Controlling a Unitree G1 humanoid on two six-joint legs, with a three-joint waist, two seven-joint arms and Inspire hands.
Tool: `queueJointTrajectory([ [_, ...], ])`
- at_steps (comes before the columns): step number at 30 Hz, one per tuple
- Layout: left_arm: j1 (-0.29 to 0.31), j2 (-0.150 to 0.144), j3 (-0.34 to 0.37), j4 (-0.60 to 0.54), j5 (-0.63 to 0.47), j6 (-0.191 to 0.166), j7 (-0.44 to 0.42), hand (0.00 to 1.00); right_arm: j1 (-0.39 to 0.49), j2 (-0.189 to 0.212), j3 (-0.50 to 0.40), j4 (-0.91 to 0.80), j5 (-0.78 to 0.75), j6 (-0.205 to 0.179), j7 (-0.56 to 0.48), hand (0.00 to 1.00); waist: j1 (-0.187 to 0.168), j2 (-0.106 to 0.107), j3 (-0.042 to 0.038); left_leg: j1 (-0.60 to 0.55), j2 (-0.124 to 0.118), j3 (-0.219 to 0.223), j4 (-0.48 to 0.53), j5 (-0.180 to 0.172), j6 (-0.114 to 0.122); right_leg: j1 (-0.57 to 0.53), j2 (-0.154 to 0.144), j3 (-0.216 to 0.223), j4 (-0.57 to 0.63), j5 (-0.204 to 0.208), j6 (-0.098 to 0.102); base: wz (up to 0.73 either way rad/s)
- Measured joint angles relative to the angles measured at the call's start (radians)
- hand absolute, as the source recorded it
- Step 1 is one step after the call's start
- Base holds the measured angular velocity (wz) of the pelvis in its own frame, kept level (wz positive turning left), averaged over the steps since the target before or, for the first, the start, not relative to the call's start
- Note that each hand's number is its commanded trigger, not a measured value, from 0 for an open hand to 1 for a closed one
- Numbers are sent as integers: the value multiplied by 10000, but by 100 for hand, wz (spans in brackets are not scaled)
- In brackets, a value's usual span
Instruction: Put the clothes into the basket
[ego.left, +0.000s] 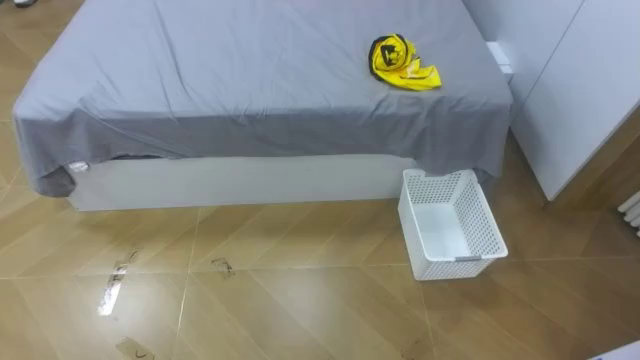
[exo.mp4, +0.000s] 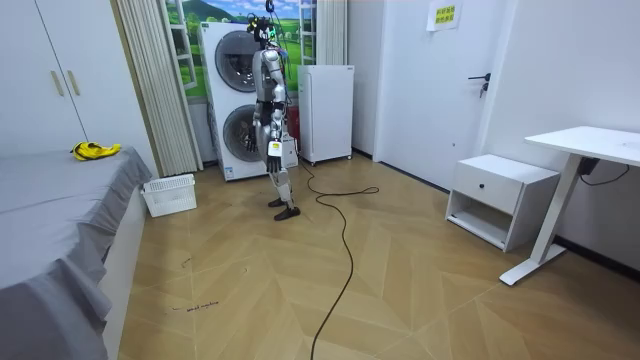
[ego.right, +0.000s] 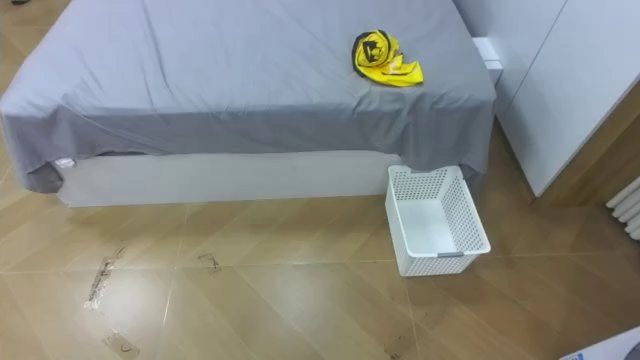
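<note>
Basket empty, on floor at bed corner. Yellow garment on bed near that corner: task unstarted. Hands: open, empty.

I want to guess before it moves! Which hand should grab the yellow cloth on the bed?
Probably the right. The yellow cloth lies right of centre in the eye views, and the basket stands on that side too, so the carry would be short.

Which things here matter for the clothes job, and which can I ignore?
For the job: yellow garment on the bed; white basket on the floor beside it.
Just about: stacked washing machines, small fridge, low cabinet, desk.
</note>
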Motion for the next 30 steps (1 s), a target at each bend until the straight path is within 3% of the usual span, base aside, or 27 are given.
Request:
queueJointTrajectory([
  [11, -26, 17, 8, 0, -28, -66, -148, 0, -4, 1, -23, -6, -32, -7, -1, 0, -16, -31, -14, 7, -2, -14, 13, 1, 0, 19, -3, -4, 4, 0, 0, 0],
  [17, -16, 30, -1, 5, -140, -49, -208, 0, 0, 1, -16, -2, -11, 4, -27, 0, -17, -50, 20, 20, 4, -3, 17, 0, 1, 45, -2, -21, 5, 0, 0, 0],
  [20, -9, 27, 17, 2, -541, -28, -208, 0, -23, 7, -37, -1, -22, 10, -28, 0, -20, -33, 2, -159, 133, 7, 291, -131, -8, -42, 20, -147, 68, -16, -10, 0],
  [23, 2, 28, 69, 9, -923, -32, -203, 0, -59, 30, -39, 3, -28, 13, -26, 0, 1, 30, 3, -544, 339, 32, 1250, -600, -79, -206, 149, -461, 272, -139, -118, -5],
  [25, 14, 67, 257, 9, -1288, -68, -197, 0, -65, 50, -5, 0, 4, -4, -14, 0, 24, -20, 28, -798, 476, 63, 1885, -911, -182, -327, 195, -553, 727, -484, -188, -2],
  [27, -53, 129, 406, 4, -1615, -76, -188, 0, -82, 77, 2, 17, 65, -14, 16, 0, 27, -70, 25, -1038, 518, 139, 2429, -1036, -307, -390, 255, -511, 885, -805, -304, 13],
  [29, -17, 248, 408, 9, -1889, -84, -168, 0, -85, 76, -2, 51, 134, -14, 77, 0, 4, -123, 18, -1541, 690, 527, 3472, -1033, -335, -374, 281, -427, 896, -921, -478, 32],
  [30, -13, 348, 404, 0, -2105, -105, -158, 0, -64, 88, -3, 80, 319, -9, 75, 0, -16, -256, 82, -2386, 840, 774, 5005, -797, -328, -279, 294, -273, 986, -1039, -621, 41],
])
